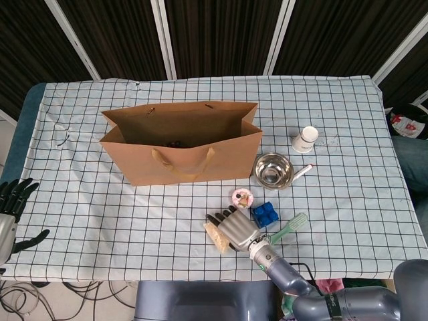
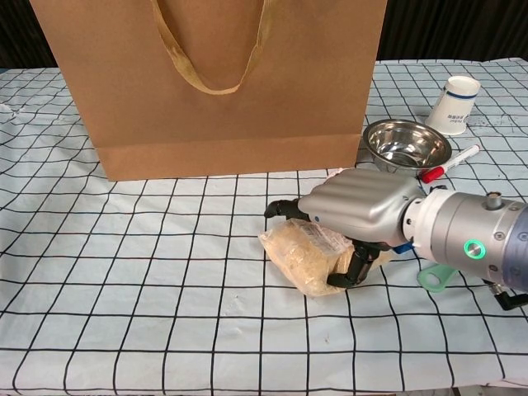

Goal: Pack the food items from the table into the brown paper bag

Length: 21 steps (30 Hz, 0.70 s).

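The brown paper bag (image 1: 180, 144) stands open and upright at mid table; in the chest view the bag (image 2: 210, 82) fills the top. A clear packet of rice-like grains (image 2: 299, 257) lies on the cloth in front of it. My right hand (image 2: 359, 206) covers the packet from above, fingers curled over its far side and thumb pressed into its near side. From the head view the right hand (image 1: 234, 229) hides most of the packet (image 1: 215, 236). A pink donut (image 1: 241, 197) lies just beyond the hand. My left hand (image 1: 13, 204) hangs off the table's left edge, fingers spread, holding nothing.
A blue block (image 1: 263, 213) and a green toothbrush (image 1: 289, 226) lie right of the hand. A steel bowl (image 1: 273, 170), a red-capped pen (image 1: 301, 172) and a paper cup (image 1: 305, 139) sit right of the bag. Something small and dark (image 1: 175, 143) lies inside the bag.
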Tool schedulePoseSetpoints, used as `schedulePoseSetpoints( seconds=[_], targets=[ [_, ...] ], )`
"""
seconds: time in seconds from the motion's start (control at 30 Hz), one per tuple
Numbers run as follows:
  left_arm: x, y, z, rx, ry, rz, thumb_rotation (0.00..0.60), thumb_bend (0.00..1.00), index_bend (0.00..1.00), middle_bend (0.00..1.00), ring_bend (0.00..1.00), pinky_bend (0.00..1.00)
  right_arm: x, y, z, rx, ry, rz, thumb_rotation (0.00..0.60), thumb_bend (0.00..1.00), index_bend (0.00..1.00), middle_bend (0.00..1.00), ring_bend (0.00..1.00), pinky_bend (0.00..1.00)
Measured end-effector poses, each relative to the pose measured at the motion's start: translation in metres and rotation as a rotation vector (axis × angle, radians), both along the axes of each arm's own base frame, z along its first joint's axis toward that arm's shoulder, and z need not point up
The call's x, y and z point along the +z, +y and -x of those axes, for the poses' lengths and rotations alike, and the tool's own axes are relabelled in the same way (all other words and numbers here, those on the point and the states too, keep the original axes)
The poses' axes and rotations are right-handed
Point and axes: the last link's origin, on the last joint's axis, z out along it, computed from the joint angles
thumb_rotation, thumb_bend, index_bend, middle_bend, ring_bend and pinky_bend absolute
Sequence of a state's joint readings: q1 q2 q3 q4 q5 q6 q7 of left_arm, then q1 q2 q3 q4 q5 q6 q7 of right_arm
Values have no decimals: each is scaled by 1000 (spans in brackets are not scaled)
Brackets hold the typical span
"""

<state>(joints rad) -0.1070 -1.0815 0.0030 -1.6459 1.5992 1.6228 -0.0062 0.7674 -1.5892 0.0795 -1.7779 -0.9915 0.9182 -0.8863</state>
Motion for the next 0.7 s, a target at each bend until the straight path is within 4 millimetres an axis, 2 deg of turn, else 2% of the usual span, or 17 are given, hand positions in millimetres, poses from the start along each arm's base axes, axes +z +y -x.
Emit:
schedulePoseSetpoints(
  seconds=[0.23, 0.4, 0.5, 0.7],
  targets=[
    [0, 0, 0, 3, -3, 4, 600, 44, 117, 59, 0, 7, -3, 1, 0, 4, -8, 1, 600, 379, 224, 318, 371, 269],
    [-1, -1, 0, 5, -3, 9, 600, 45, 128, 59, 0, 8, -4, -1, 0, 10, -19, 16, 600, 488, 355, 389, 450, 354],
    [-1, -1, 0, 6, -3, 11, 600, 45, 134, 58, 0, 8, -1, -2, -1, 6, -45, 29, 600, 521, 400, 413, 473, 373],
    [-1, -1, 0, 11, -3, 15, 600, 45, 140, 58, 0, 9, 12, -4, -4, -28, -124, 42, 600, 531, 407, 428, 489, 386]
  ],
)
